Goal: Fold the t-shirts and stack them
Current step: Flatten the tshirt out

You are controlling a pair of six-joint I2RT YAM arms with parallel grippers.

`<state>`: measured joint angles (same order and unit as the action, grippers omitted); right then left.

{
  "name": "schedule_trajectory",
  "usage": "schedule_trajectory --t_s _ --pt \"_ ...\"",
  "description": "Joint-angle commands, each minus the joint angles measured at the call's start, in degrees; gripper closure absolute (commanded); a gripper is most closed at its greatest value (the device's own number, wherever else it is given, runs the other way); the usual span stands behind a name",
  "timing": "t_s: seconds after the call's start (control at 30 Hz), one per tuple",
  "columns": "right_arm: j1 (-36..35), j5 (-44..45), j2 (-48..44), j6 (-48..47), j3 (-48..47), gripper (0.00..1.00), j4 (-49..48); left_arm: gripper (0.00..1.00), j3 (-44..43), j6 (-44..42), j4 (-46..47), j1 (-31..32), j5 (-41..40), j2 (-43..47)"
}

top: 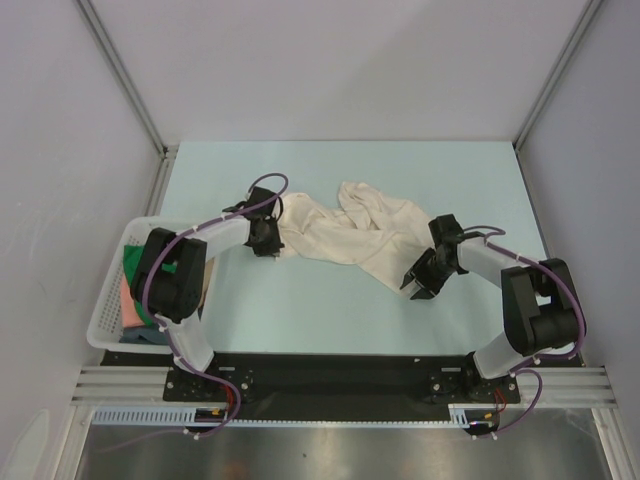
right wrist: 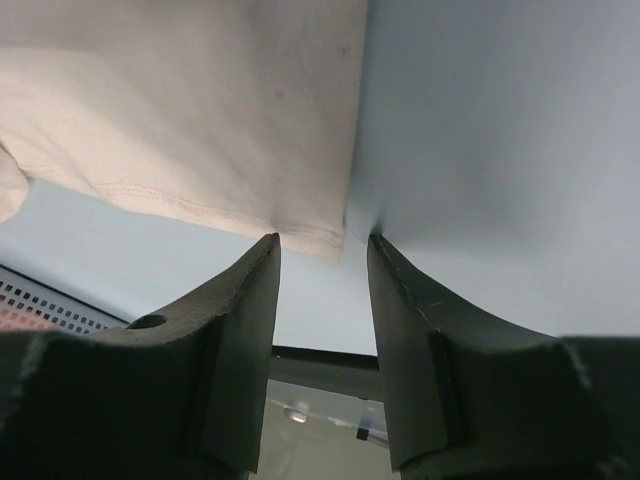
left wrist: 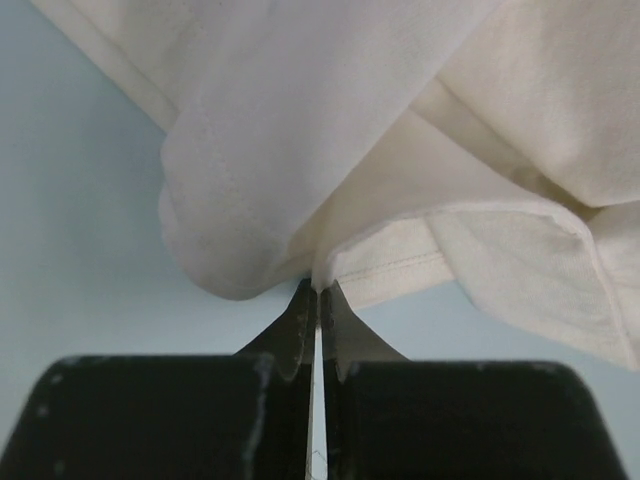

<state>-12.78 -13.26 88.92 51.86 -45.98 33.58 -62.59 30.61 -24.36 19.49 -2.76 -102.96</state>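
Arms: we see pale grey links and bulky black joint housings on the left arm [top: 178,272] and the right arm [top: 540,310].
Cables: purple cables [top: 215,222] loop along each arm behind the tool.
Left gripper [left wrist: 317,290]: black; its fingers [left wrist: 290,335] taper to thin blades ahead of a blocky body.
Right gripper [right wrist: 322,245]: we see dark, matt, straight fingers [right wrist: 240,300], faintly scuffed.
Base: a black plate [top: 330,375] on silver rails [top: 330,402].
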Motion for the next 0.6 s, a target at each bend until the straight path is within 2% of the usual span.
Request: schedule_trajectory --t_s 0.0,0.23,0.43,0.47,0.57 --pt "0.2 0.8 -0.5 -0.3 0.6 0.55 0.5 1.00 0.4 -1.2 -0.2 -0.2 -1.5 2.2" --pt "-0.1 -0.5 0.8 2.2 2.3 0.58 -1.7 1.00 1.3 -2.4 -0.9 -0.1 -1.5 4.4" --pt "0.8 1.8 3.4 2.5 2.0 0.63 -2.7 1.00 1.5 -3.5 -1.7 0.5 -2.0 7.0" --pt "0.9 1.8 3.7 2.5 1.9 0.65 -3.0 1.00 1.7 -3.5 -1.7 0.6 -2.1 7.5" --pt "0.9 1.8 4.4 2.2 2.2 0.79 -4.9 1.00 2.3 -3.5 -2.3 0.6 -1.9 9.3"
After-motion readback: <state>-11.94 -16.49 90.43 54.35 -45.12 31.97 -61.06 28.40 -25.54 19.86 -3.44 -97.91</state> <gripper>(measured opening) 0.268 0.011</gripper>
